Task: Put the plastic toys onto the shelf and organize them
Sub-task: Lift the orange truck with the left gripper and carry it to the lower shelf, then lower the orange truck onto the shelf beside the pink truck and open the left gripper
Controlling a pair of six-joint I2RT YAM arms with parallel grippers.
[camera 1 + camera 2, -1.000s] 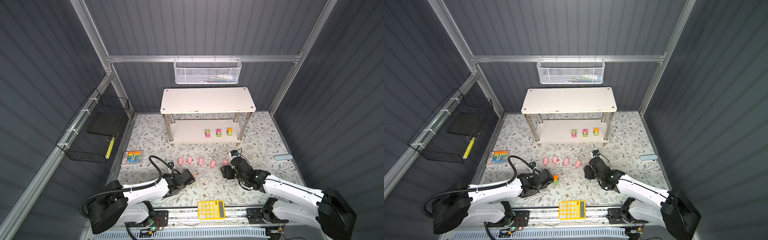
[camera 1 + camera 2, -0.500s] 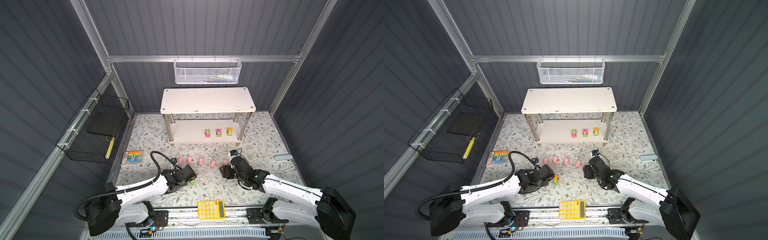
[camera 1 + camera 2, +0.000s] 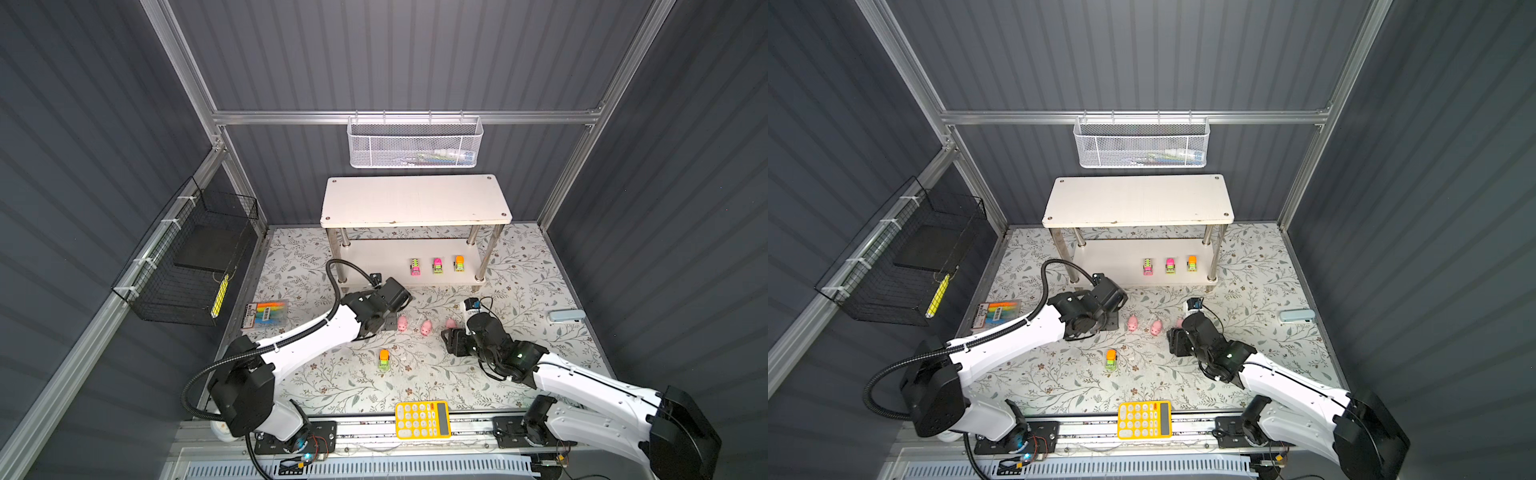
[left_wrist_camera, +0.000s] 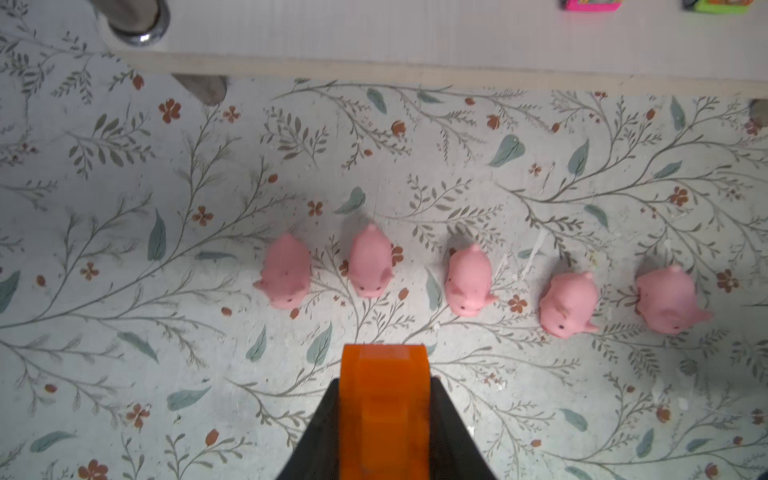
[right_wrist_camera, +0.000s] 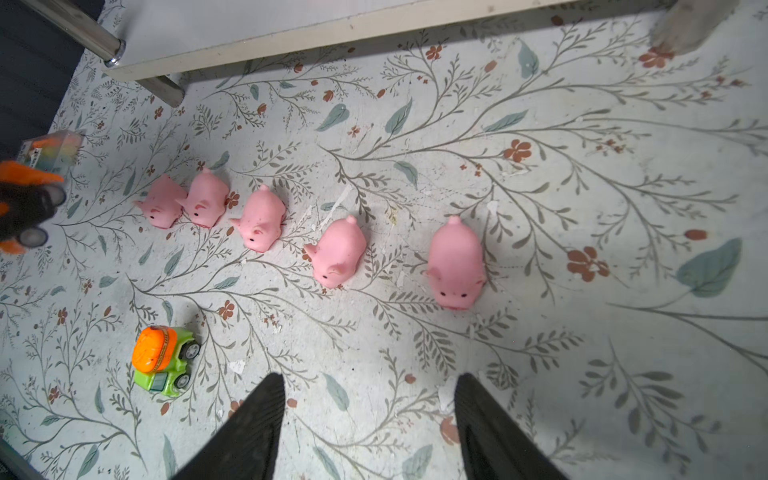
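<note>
2 white arms [image 3: 309, 340] w/ blk joints, blk ribbed cable [image 3: 331, 282], blk fingers [image 5: 249, 432].

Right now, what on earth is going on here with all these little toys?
Small plastic toys are being tidied onto a white shelf. The left gripper is shut on an orange toy vehicle, held above the floral mat in front of the shelf. The right gripper hangs open and empty over the mat. Three toy vehicles already stand on the shelf's lower board. Five pink pigs in a row and an orange-and-green truck are on the mat.
</note>
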